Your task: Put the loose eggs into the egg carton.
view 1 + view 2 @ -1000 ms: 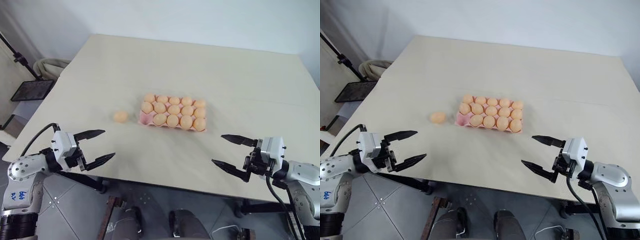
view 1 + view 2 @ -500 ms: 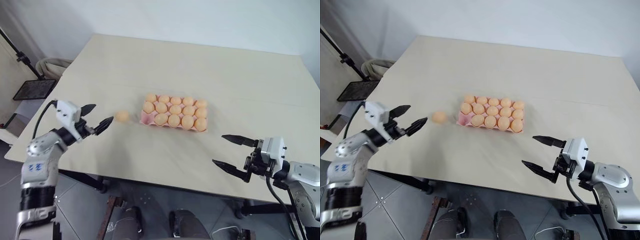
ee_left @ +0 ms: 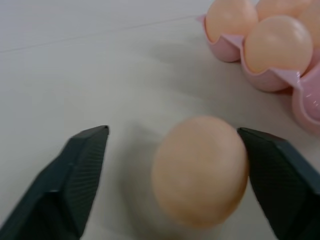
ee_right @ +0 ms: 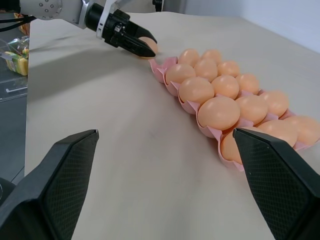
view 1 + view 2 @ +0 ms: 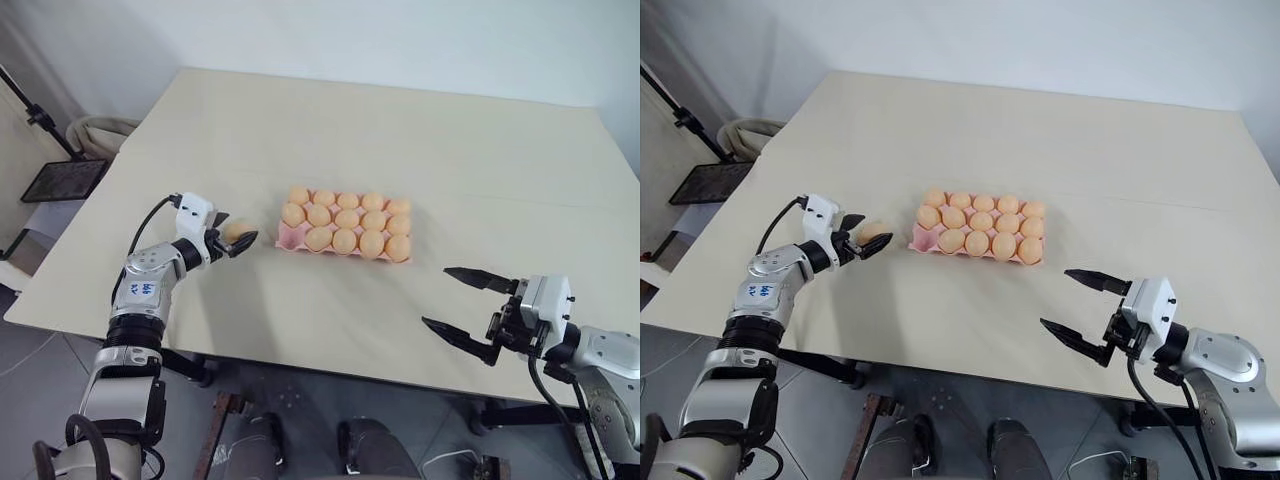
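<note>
Surface: pale beige rectangular tabletop (image 5: pixel 420 140) under a plain white wall, grey floor tiles below its near edge.
Loose egg: one small, smooth, pale orange-tan oval egg (image 5: pixel 236 231) lies on the tabletop just beside the carton's left end, apart from it by a narrow strip of table; in the left wrist view it sits between the two black fingers (image 3: pixel 201 170).
Egg carton: flat pink moulded tray with scalloped edges (image 5: pixel 288 236), lidless, near the middle of the table, long side running left to right; three rows of five cups.
Carton contents: matching orange-tan eggs fill the cups except the near-left corner cup, which shows bare pink.
Left gripper: black two-fingered gripper on the silver left arm (image 5: pixel 237 238) reaches over the table with its fingers straddling the loose egg.
Left gripper state: part-way closed around the egg; one finger (image 3: pixel 272 175) lies right against the shell, the other (image 3: pixel 80 175) stands off it with a gap of table showing, so the egg is bracketed, not clamped.
Right gripper: black two-fingered gripper on the right arm (image 5: pixel 468 306) hangs over the near right edge of the table, well apart from the carton, pointing toward it.
Right gripper state: fingers spread wide, nothing between them.
Surroundings: dark stand and a black tray-like panel (image 5: pixel 62 180) off the table's left side, with a coiled pale hose (image 5: pixel 95 133) behind.
</note>
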You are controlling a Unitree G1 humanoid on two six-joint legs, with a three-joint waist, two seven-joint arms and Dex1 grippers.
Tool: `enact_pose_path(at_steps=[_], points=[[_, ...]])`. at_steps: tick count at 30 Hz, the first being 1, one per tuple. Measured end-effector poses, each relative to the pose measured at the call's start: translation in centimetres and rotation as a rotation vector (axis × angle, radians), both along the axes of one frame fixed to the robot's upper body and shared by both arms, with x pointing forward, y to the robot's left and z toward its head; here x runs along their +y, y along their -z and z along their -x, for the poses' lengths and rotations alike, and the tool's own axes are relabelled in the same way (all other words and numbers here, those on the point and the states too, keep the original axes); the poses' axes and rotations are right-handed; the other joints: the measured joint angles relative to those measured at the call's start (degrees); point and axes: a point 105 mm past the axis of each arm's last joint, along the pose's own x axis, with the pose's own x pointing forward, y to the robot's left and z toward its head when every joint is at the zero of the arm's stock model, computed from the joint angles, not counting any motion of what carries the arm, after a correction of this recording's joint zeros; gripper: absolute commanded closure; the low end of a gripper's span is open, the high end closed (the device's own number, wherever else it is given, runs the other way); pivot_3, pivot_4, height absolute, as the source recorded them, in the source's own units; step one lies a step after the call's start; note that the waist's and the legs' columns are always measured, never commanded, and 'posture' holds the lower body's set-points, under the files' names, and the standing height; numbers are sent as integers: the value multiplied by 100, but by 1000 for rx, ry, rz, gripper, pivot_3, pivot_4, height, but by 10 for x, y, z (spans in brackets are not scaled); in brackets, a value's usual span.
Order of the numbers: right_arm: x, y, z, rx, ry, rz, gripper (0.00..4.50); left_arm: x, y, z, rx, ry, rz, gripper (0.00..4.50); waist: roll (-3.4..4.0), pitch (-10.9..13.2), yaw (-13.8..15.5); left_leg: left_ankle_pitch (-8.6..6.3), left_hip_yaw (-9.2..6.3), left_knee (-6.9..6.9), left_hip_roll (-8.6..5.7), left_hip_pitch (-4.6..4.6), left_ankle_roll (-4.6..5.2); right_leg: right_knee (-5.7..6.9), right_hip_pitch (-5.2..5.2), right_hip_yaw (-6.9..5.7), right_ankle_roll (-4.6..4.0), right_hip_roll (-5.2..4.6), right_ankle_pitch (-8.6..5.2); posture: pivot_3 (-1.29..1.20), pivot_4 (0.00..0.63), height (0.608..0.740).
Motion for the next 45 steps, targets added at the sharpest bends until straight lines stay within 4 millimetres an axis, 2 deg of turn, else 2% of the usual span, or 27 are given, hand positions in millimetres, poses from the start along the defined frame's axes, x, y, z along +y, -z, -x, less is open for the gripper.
enact_pose_path(at_steps=[4, 9, 13, 15, 19, 22, 24, 27, 30, 32, 37, 43, 45], points=[[-1, 2, 1, 10, 15, -3, 0, 0, 6, 1, 20, 17, 3, 2487, -1, 1, 6, -6, 0, 2, -3, 0, 8, 3, 2, -1, 0, -4, 0, 0, 150, 740], [-2, 2, 0, 10, 18, -4, 0, -9, -3, 7, -19, 124, 38, 2487, -1, 1, 9, -11, 0, 3, -2, 0, 12, 9, 0, -2, 0, -3, 0, 0, 150, 740], [-5, 1, 0, 2, 32, -2, 0, -38, -33, 14, -107, 316, 49, 2487, -1, 1, 40, -2, 0, 6, -3, 0, 0, 10, 2, -4, 0, -2, 0, 0, 150, 740], [-9, 0, 1, -3, 48, 0, 0, -54, -42, 15, -128, 389, 34, 2487, -1, 1, 87, 0, 0, 13, -4, 1, -2, 10, 4, -2, 0, -2, 0, 0, 150, 740], [-11, 1, 2, 1, 56, 2, 0, -84, -33, 11, -86, 447, 50, 2487, -2, 1, 125, -16, -2, 35, -2, -3, 23, 11, 7, -1, 4, -2, 2, 0, 150, 740], [-13, 3, 3, 11, 65, 2, 0, -92, -26, 6, -57, 449, 47, 2487, -3, 1, 110, -19, -2, 40, -1, -5, 28, 11, 8, 2, 5, -2, 3, 0, 150, 740], [-13, 4, 5, 17, 77, -3, 0, -93, -27, 4, -57, 450, 34, 1977, -2, 1, 99, -19, -2, 36, 0, -4, 27, 12, 7, 2, 5, 0, 3, 0, 150, 740], [-11, -5, 7, -8, 86, -33, 0, -92, -27, 2, -61, 441, 18, 1023, -2, 1, 93, -18, -2, 35, 6, -4, 24, 15, 5, 1, 3, 5, 2, 0, 150, 740], [-8, -10, 7, -25, 85, -37, 0, -84, -29, 2, -75, 427, -9, 44, -2, 1, 92, -18, -2, 35, 6, -4, 24, 16, 5, 0, 3, 5, 2, 0, 150, 740], [-9, -9, 7, -24, 86, -37, 0, -73, -33, 4, -90, 422, -30, 44, -2, 1, 82, -18, -1, 35, 6, -4, 24, 17, 5, 1, 3, 4, 2, 0, 150, 740], [-14, -7, 4, -14, 94, -39, 0, -40, -38, 37, -138, 511, -85, 44, -2, 1, 54, -15, 1, 27, 8, -3, 19, 17, 6, -1, 1, 4, 0, 0, 150, 740], [-32, 6, 3, 35, 109, -25, 0, 20, -19, 88, -14, 504, -161, 44, -1, 2, -8, -24, 0, 18, 8, 2, 13, 16, 7, -2, -8, -3, -4, 0, 150, 740], [-41, 10, 4, 44, 125, -22, 0, 32, -14, 100, -9, 472, -155, 44, -1, 2, -12, -35, -2, 18, 7, 4, -2, 16, 10, -3, -9, -7, -5, 0, 150, 740]])
